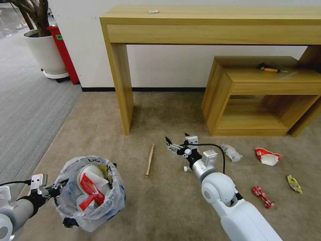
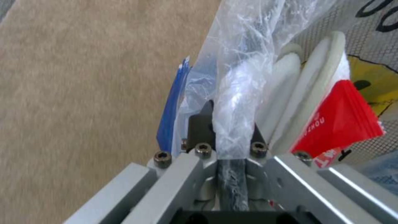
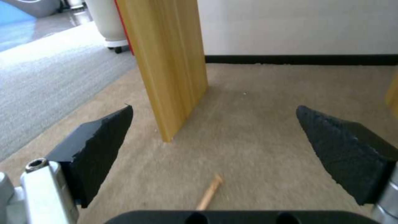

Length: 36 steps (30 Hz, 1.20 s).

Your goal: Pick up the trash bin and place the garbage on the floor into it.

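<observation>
head view: the left gripper [image 1: 55, 190] holds the small round trash bin [image 1: 89, 192] by its crinkled white liner above the beige-brown carpet floor [image 1: 160, 201], while the right gripper [image 1: 171, 144] hovers beside a thin wooden stick [image 1: 149, 160]; a crushed red can [image 1: 263, 196] and yellow wrapper [image 1: 294, 183] lie well apart. left wrist view: jaws pinch rim and liner. right wrist view: jaws spread, empty. risk: the thin liner could slip, tipping the bin.

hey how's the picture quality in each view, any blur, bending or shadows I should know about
Head view: wide-angle bending, the table top and leg bow; soft shadow on the floor beneath it. Left wrist view: left gripper shut on the bin rim; close bag plastic glares and looks soft. Right wrist view: open right gripper, floor near the stick smeared.
</observation>
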{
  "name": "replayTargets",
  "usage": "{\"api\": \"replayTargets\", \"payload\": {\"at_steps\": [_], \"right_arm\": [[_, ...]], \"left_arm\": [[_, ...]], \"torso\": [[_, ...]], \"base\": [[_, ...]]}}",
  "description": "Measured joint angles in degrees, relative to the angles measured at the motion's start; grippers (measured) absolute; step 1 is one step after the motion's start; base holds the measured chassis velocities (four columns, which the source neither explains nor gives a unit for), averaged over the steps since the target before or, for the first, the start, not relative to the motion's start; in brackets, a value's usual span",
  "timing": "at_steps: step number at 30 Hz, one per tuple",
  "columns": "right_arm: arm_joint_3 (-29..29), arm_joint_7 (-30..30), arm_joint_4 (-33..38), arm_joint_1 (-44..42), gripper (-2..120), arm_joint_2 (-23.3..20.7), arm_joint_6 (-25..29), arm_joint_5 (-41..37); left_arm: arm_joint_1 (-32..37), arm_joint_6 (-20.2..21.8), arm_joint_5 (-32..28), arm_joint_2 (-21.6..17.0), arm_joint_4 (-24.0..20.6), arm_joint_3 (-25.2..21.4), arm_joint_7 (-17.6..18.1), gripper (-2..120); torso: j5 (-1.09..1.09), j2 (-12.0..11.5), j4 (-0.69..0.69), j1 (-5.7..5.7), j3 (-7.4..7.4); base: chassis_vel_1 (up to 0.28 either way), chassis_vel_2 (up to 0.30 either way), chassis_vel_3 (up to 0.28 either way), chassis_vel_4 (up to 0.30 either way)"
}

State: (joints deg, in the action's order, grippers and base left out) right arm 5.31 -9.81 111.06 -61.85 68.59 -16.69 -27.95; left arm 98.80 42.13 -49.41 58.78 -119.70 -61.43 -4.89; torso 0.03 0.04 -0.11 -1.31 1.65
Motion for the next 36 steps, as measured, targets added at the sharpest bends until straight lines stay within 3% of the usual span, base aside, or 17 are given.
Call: {"api": "replayTargets", "payload": {"at_steps": [9, 17, 21, 24, 28, 36], "right_arm": [[-0.7, 0.0, -1.2, 0.0, 100, 0.1, 0.1, 0.3], [-4.5, -0.6, -7.0, 1.8, 100, 1.1, -1.5, 0.4], [-7.5, -0.8, -13.8, 4.7, 100, 2.5, -7.5, -1.7], [-10.7, -4.3, -20.5, 7.1, 100, 4.5, -14.0, -4.6], [-12.7, -6.1, -26.8, 8.5, 100, 7.0, -16.4, -5.3], [-14.8, -6.9, -40.3, 13.2, 99, 12.7, -16.0, -3.7]], "left_arm": [[-0.1, 0.0, 0.2, 0.5, 0.0, 0.1, 0.0, 0], [-0.3, 0.0, 0.5, 0.6, 0.2, 0.1, 0.0, 0], [0.0, 0.0, 0.5, 0.7, 0.5, -0.6, -0.1, 0], [0.4, 0.0, 0.3, 0.7, 0.9, -2.0, -0.4, 0], [0.6, 0.0, 0.1, 0.7, 1.0, -2.7, -0.5, 0], [0.5, 0.0, 0.4, 0.9, 0.5, -1.9, -0.4, 0]], "torso": [[-0.03, 0.0, -0.01, -0.01, 0.00], [-0.02, 0.0, -0.01, -0.02, 0.02], [-0.01, 0.0, -0.01, 0.00, -0.01], [-0.02, 0.0, 0.00, 0.00, -0.01], [-0.02, 0.0, 0.00, 0.00, -0.01], [-0.02, 0.0, 0.00, 0.00, 0.00]], "base": [[-0.187, 0.265, 0.200, -0.272], [-0.147, 0.146, 0.131, -0.161], [0.000, 0.000, 0.000, 0.000], [0.000, 0.000, 0.000, 0.000], [0.000, 0.000, 0.000, 0.000], [0.000, 0.000, 0.000, 0.000]]}}
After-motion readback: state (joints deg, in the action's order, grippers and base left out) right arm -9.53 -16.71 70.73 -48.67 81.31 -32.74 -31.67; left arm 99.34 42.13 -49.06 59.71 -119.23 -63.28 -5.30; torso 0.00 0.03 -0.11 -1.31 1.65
